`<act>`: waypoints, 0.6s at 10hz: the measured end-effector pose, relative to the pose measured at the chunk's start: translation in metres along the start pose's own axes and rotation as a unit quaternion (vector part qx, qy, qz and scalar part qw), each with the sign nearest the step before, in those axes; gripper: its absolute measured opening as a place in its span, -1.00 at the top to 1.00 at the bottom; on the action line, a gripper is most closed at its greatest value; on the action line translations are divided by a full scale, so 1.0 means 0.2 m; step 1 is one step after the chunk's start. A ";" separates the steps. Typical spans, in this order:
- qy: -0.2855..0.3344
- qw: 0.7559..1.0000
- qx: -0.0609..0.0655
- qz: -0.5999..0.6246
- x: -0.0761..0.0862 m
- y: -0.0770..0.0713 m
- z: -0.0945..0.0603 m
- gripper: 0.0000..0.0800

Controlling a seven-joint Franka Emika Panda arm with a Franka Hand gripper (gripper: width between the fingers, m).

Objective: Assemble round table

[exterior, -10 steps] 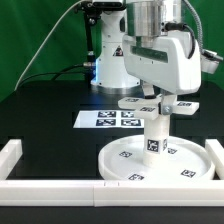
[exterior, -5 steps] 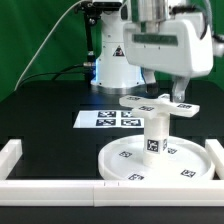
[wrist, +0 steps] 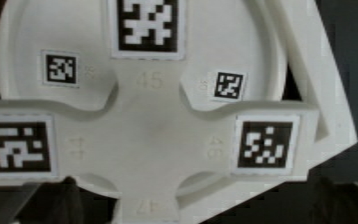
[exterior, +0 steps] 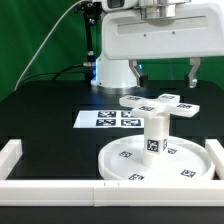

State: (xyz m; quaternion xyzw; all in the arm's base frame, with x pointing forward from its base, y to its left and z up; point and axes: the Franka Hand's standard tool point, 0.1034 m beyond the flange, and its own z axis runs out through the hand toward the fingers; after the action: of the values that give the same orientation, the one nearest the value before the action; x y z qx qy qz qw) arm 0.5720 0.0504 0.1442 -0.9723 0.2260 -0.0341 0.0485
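The large round disc (exterior: 120,160) lies flat on the black table near the front. The short cylindrical leg (exterior: 154,135) stands upright on its middle, and the X-shaped cross base (exterior: 160,103) rests on top of the leg. My gripper (exterior: 164,72) hangs open straight above the cross base, clear of it, holding nothing. In the wrist view the cross base (wrist: 149,110) fills most of the picture, with the disc (wrist: 25,45) behind it. The gripper (wrist: 194,214) shows only as dark fingertips at either side.
The marker board (exterior: 105,119) lies behind the disc. Low white walls border the table at the exterior view's left (exterior: 10,152), front (exterior: 50,185) and right (exterior: 216,150). The arm's white base (exterior: 112,65) stands at the back.
The gripper has let go of the cross base, opened wide and risen above it. The cross base stays on the leg.
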 end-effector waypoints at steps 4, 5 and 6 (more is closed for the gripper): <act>0.001 0.986 -0.004 -0.164 0.01 0.02 0.01 -0.62; 0.004 0.967 -0.009 -0.254 0.03 0.04 0.02 -0.62; 0.003 0.950 -0.010 -0.311 0.03 0.06 0.02 -0.62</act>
State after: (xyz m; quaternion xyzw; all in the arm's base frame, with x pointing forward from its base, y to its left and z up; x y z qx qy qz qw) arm 0.5733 0.0375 0.1390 -0.9948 -0.0867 -0.0478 0.0251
